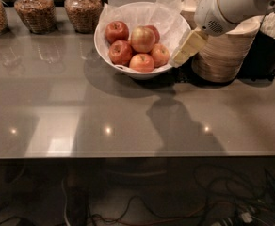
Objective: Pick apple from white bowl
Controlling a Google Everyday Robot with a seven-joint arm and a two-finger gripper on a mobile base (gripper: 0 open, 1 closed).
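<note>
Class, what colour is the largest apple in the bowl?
Largest apple: pale yellow-pink, red-streaked; camera view. Tool beside white bowl.
</note>
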